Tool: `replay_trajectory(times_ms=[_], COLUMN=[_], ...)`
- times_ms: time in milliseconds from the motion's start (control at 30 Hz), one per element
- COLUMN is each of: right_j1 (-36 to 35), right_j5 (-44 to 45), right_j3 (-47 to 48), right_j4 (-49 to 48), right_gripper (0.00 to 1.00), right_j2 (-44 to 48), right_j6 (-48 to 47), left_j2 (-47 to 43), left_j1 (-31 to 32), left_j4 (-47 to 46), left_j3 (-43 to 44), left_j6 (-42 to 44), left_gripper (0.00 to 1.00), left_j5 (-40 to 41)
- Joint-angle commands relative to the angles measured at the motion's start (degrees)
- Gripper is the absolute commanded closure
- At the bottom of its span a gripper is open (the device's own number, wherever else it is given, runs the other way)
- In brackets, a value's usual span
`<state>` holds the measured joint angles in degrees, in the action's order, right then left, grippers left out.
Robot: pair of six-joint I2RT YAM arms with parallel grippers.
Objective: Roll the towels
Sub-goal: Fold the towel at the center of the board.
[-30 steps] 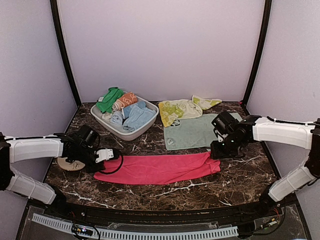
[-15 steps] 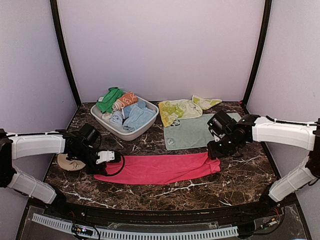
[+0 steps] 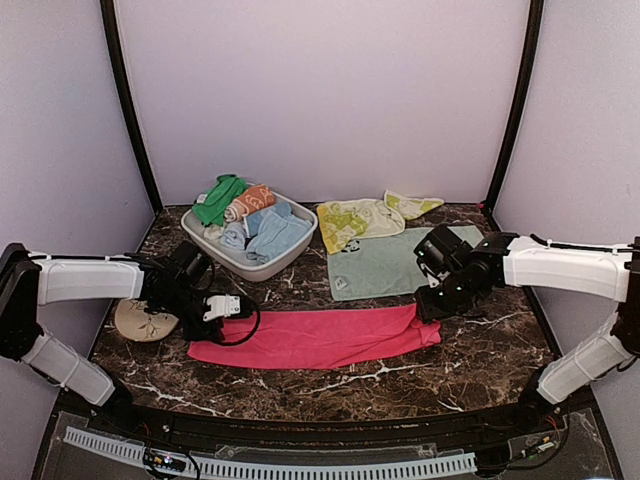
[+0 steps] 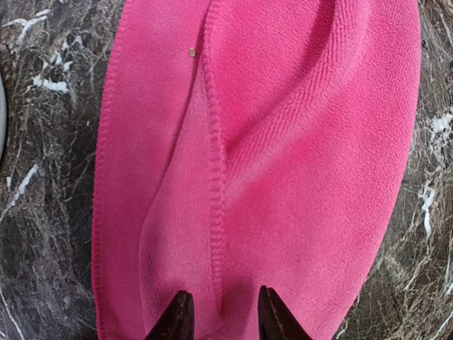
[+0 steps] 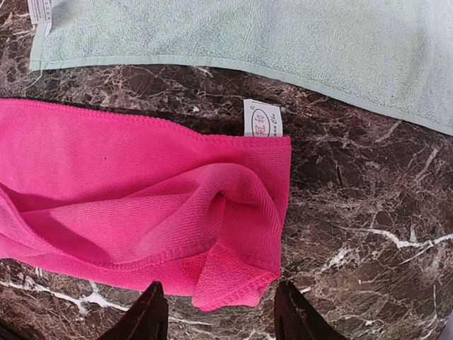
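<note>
The long hot-pink towel (image 3: 315, 338) lies flat across the front of the table, its ends creased. My left gripper (image 3: 226, 308) is over its left end. In the left wrist view it is open (image 4: 223, 322), with its fingertips (image 4: 177, 320) low over a raised fold and seam of the pink towel (image 4: 283, 142). My right gripper (image 3: 428, 306) is open (image 5: 222, 319) above the towel's folded right corner (image 5: 233, 283), holding nothing. The pale mint towel (image 3: 385, 262) lies flat behind it and shows in the right wrist view (image 5: 283, 35). The yellow-lime patterned towel (image 3: 358, 220) lies behind that.
A grey basin (image 3: 243, 265) with several rolled and loose cloths stands at the back left. A flat beige disc (image 3: 138, 324) lies by the left arm. A small pale cloth (image 3: 415, 205) lies at the back right. Walls enclose three sides.
My left gripper has moved slightly right, over the pink towel's left end. My right gripper has stayed almost still over the right end. The towel has not moved.
</note>
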<state>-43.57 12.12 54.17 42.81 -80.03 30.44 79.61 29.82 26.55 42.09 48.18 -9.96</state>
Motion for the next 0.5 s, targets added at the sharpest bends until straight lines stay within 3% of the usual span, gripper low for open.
replay_trajectory(times_ms=[0,233,467], right_j1=[-0.5,-0.5,-0.5], right_j5=[0.8,0.1,0.8], right_j3=[-0.7,-1.3,-1.5], right_j4=[-1.1,-1.5,-0.8], right_gripper=[0.49,0.49,0.49], right_j2=[0.7,1.2,2.1], right_j6=[-0.5,-0.5,-1.3], left_j2=[2.3,3.9,4.7], left_j1=[0.3,0.3,0.3], left_j4=[1.6,-1.3,-2.4], left_j3=[1.1,1.3,2.0], left_j6=[-0.6,-1.3,-3.1], left_gripper=[0.66,0.66,0.75], left_j5=[-1.3,0.6,1.9])
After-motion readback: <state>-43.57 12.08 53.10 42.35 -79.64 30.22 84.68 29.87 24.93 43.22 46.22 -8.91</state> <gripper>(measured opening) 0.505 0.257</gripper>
